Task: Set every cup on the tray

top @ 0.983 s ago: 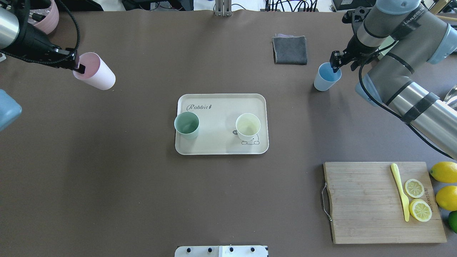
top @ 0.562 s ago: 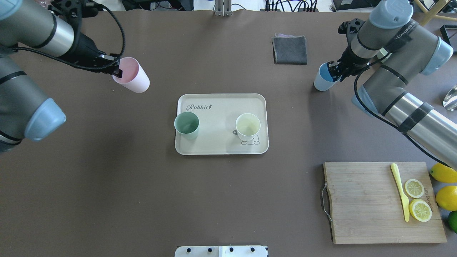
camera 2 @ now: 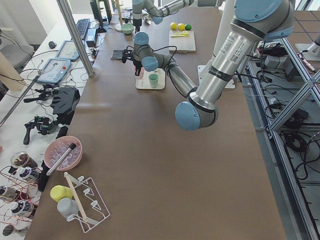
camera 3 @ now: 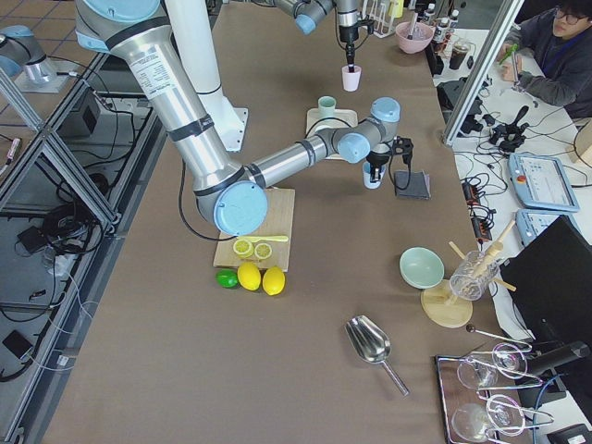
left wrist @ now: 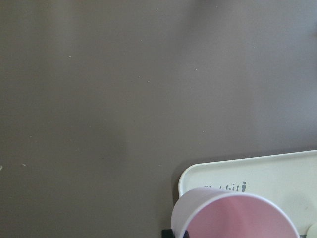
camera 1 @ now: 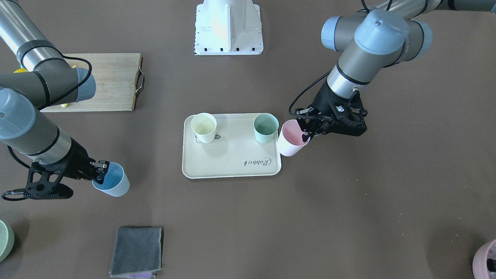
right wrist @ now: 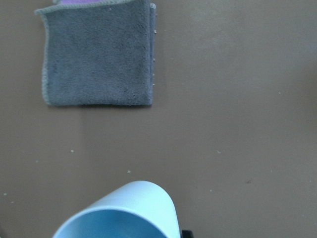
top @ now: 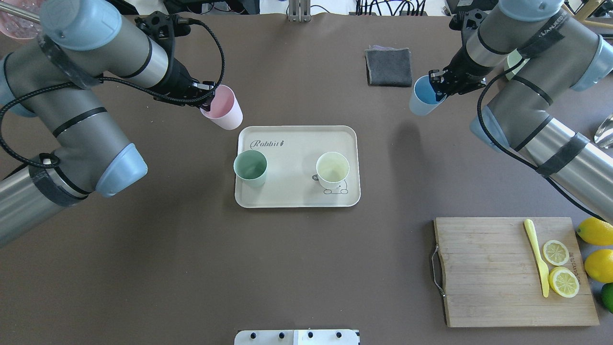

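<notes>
Just beside the script corner of the flat cream rectangular tray point(top: 297, 143), a matte pink tumbler point(top: 224, 115) hangs tilted, its rim pinched by the left gripper point(top: 207, 101); the tray lies inward from it, toward the robot. A mint green tumbler point(top: 250, 167) and a pale yellow tumbler point(top: 333, 171) stand on the tray. Farther off, the right gripper point(top: 438, 87) pinches the rim of a light blue tumbler point(top: 421, 101), well apart from the tray over the brown tabletop point(top: 191, 263).

The bench point(top: 182, 268) is a brown matte surface. The cream tray point(top: 292, 139) lies at its centre. A folded grey cloth point(top: 389, 67) lies toward the far edge. A wooden cutting board point(top: 483, 273) lies at the near right, with two lemons point(top: 595, 231) and a lime point(top: 607, 296) just beside it.
</notes>
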`<act>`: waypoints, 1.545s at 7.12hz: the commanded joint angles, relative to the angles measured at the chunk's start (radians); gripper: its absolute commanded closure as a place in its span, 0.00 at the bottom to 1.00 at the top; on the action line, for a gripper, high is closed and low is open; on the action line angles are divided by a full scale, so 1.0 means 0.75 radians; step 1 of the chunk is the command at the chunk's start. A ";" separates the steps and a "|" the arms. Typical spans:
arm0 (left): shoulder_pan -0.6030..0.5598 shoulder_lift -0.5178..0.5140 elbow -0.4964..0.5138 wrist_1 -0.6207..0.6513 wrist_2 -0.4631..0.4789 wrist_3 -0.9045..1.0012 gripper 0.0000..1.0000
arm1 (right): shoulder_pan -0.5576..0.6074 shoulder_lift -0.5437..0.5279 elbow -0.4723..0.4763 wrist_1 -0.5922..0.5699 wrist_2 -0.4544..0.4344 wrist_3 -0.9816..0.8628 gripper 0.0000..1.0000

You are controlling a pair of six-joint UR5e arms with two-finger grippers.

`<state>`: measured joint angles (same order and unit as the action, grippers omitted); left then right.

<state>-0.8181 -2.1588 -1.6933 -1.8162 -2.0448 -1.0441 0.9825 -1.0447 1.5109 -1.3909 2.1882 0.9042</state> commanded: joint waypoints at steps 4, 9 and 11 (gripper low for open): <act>0.148 -0.099 0.174 -0.004 0.149 -0.078 1.00 | -0.293 0.223 0.170 -0.207 -0.152 0.571 1.00; 0.209 -0.130 0.220 -0.012 0.221 -0.130 1.00 | -0.365 0.305 0.019 -0.193 -0.242 0.629 1.00; 0.213 -0.130 0.225 -0.014 0.221 -0.130 1.00 | -0.377 0.311 -0.008 -0.191 -0.257 0.629 1.00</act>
<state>-0.6605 -2.2551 -1.5277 -1.8262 -1.8799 -1.1408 0.7066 -0.8157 1.5231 -1.5354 2.0046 1.3761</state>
